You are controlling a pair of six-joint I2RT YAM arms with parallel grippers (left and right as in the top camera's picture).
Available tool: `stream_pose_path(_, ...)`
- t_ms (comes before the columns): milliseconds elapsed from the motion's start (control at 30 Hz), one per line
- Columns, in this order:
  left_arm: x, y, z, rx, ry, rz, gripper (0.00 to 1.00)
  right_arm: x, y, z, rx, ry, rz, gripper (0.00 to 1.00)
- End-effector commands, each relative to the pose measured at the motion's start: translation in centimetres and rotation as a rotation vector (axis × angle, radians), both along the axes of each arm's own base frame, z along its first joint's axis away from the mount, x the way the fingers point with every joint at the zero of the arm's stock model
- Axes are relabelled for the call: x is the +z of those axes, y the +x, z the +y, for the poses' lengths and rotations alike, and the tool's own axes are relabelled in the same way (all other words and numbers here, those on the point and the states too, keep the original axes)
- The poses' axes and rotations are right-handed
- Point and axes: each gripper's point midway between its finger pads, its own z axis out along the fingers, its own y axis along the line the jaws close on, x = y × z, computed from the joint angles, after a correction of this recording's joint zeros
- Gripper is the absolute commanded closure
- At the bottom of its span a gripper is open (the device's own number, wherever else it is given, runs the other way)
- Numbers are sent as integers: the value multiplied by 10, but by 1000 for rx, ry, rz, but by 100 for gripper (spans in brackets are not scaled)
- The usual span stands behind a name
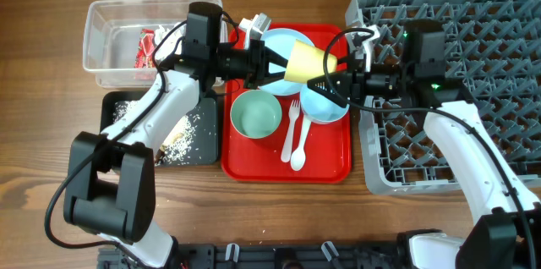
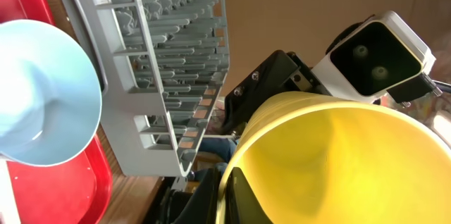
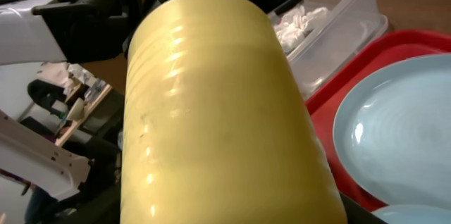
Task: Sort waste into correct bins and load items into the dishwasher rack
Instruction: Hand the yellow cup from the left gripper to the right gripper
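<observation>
The yellow cup (image 1: 304, 60) hangs on its side above the red tray (image 1: 330, 166), between both grippers. My left gripper (image 1: 275, 64) is shut on its rim, one finger inside and one outside (image 2: 229, 185). My right gripper (image 1: 330, 79) straddles the cup's base end; the cup (image 3: 211, 111) fills that view and I cannot tell whether the fingers press on it. The light blue plate (image 1: 283, 41), small blue bowl (image 1: 325, 104), pale green bowl (image 1: 256, 115), white fork (image 1: 290, 129) and spoon (image 1: 298, 149) lie on the red tray. The grey rack (image 1: 473, 74) stands at the right.
The clear tub (image 1: 110, 24) at the back left holds the red wrapper (image 1: 148, 47) and white tissue (image 3: 299, 20). The black tray (image 1: 203, 138) in front of it holds crumbly scraps (image 1: 179, 140). The left arm reaches over both bins.
</observation>
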Motion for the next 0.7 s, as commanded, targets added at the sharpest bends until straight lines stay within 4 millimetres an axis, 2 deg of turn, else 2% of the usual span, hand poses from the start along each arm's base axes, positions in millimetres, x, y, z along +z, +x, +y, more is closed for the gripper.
stream_pose_path(0, 4, -5, -2, -38, -24, -29, 96, 0, 26, -11, -110, -53, -39, 32)
stream_pose_path(300, 5, -5, -2, -41, -26, -29, 96, 15, 36, -9, -118, -27, -123, 30)
stream_pose_path(400, 5, -5, -2, -41, -26, -29, 96, 13, 42, -12, -149, -48, -132, 20)
stream_pose_path(467, 5, -5, -2, -41, -26, -29, 96, 12, 44, -14, -165, -59, -134, 18)
stream_pose_path(567, 5, -5, -2, -41, -26, -29, 96, 11, 44, -14, -164, -59, -129, 19)
stream_pose_path(667, 5, -5, -2, -41, -26, -29, 96, 9, 41, -13, -155, -57, -112, 26)
